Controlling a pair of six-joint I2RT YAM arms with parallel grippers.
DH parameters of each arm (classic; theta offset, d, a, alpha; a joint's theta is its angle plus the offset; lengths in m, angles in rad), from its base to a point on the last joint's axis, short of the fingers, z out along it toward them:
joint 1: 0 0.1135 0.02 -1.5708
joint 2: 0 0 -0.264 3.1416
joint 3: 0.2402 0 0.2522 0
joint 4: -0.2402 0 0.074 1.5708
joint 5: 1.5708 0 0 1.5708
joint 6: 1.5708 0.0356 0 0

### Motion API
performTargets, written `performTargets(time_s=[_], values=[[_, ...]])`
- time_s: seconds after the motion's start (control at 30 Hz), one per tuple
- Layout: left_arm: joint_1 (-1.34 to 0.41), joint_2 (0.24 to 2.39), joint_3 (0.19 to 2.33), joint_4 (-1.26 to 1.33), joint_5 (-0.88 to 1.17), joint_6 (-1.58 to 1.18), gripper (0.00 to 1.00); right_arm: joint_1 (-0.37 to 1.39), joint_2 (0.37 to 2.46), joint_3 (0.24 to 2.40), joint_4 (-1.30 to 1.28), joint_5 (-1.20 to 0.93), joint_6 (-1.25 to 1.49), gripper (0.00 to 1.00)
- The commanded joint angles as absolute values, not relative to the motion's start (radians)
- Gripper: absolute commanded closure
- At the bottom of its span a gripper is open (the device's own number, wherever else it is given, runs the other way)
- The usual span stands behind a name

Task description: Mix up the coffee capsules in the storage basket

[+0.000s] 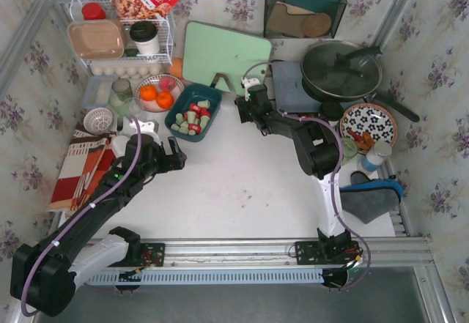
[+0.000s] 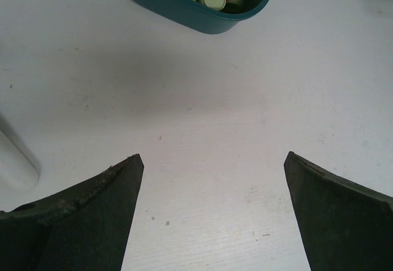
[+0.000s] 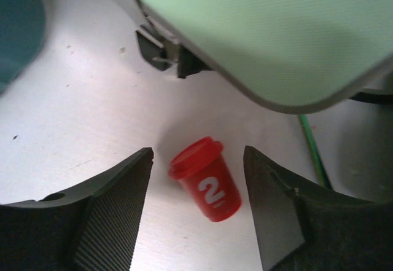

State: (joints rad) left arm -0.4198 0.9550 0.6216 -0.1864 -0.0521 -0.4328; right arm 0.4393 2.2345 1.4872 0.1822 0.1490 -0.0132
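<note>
Ribbed right fingers (image 3: pixel 110 222) flank tapered red capsule (image 3: pixel 206 188).

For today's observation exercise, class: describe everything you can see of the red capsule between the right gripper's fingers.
The red capsule is a small tapered cup, glossy like plastic, with a wider rim and a white 2 on its side. It seems to lie on its side on the white table, rim toward the green board, between the fingers of the right gripper, touching neither.
</note>
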Motion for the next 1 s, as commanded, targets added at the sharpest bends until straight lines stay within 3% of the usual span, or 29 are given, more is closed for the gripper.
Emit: performTargets(time_s=[0.0,0.47,0.6,0.97], values=[[-0.42,0.962,0.63,-0.187,-0.046,-0.438,0.01,0.441,2.251,1.52,0.111,0.074,-0.017,0.35],[-0.42,0.969,0.63,-0.187,-0.044,-0.44,0.01,0.441,2.248,1.518,0.084,0.026,0.001,0.68],[-0.42,0.968,0.63,-0.186,-0.044,-0.44,0.01,0.441,2.236,1.509,0.081,0.025,-0.003,0.88],[-0.42,0.965,0.631,-0.188,-0.041,-0.444,0.01,0.445,2.146,1.471,0.097,-0.003,0.008,0.94]])
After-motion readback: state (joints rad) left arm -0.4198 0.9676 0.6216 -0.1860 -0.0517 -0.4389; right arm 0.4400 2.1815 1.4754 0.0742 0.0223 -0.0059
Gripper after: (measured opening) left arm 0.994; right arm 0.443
